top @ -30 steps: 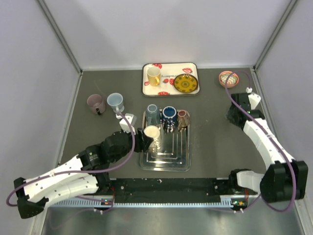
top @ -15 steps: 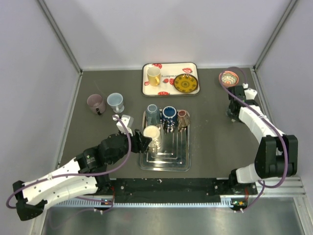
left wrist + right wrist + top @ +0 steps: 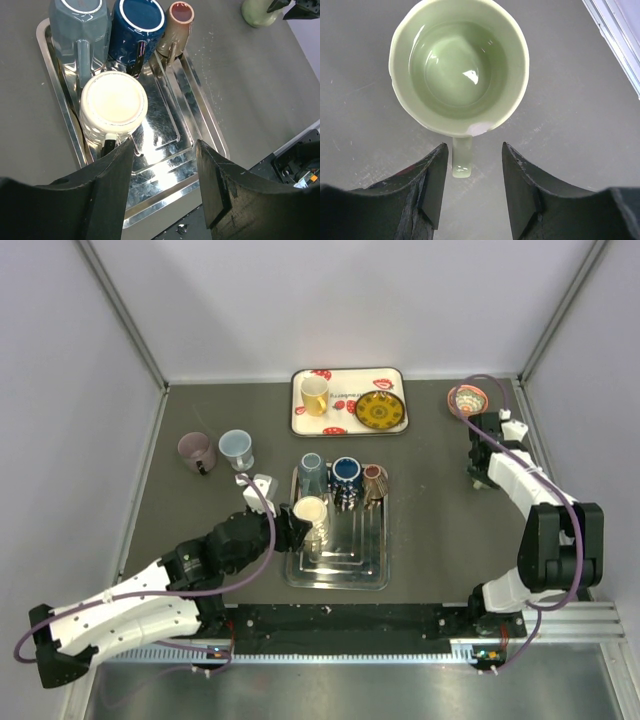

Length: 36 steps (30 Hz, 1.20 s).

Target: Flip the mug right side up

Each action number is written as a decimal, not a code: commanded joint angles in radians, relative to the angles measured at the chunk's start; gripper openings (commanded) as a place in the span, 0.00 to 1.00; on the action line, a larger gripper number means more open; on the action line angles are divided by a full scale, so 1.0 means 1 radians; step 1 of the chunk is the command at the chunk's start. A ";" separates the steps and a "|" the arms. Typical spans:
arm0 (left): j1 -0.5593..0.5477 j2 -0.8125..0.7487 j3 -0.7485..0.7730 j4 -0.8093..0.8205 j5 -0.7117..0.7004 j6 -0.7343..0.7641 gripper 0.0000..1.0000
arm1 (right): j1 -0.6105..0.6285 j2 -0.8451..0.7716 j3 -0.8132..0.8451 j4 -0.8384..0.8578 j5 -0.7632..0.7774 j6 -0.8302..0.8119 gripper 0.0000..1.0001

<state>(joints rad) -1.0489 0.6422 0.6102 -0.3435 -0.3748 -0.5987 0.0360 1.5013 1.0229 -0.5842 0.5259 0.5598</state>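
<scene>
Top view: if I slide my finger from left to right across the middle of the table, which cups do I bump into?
purple mug → light blue cup → grey-blue mug → dark blue mug → brown mug

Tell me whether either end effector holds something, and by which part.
Nothing is held. The right end effector is open around the handle of the green mug, not clamping it; the left end effector is open beside the cream mug.
</scene>
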 commanded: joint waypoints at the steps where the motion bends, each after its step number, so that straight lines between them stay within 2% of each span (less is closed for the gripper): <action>1: -0.003 0.013 0.000 0.054 -0.009 0.016 0.58 | -0.010 0.020 0.020 0.049 0.013 0.011 0.45; 6: -0.003 0.020 0.003 0.055 -0.010 0.016 0.58 | -0.021 0.040 0.017 0.060 -0.010 0.009 0.37; 14: -0.003 0.031 0.000 0.064 0.000 0.008 0.58 | -0.031 0.033 0.003 0.073 -0.032 -0.001 0.20; 21: -0.003 0.020 -0.004 0.063 0.007 0.004 0.57 | -0.031 0.039 -0.007 0.075 -0.037 -0.017 0.01; 28: -0.003 0.001 -0.013 0.061 0.011 -0.007 0.56 | -0.056 -0.001 -0.060 0.090 -0.070 -0.020 0.00; 36: -0.003 0.002 -0.007 0.063 -0.003 -0.007 0.56 | -0.053 -0.232 -0.113 0.093 -0.159 -0.049 0.00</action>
<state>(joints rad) -1.0489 0.6514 0.6022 -0.3283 -0.3714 -0.6029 -0.0097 1.4048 0.9161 -0.5095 0.4114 0.5308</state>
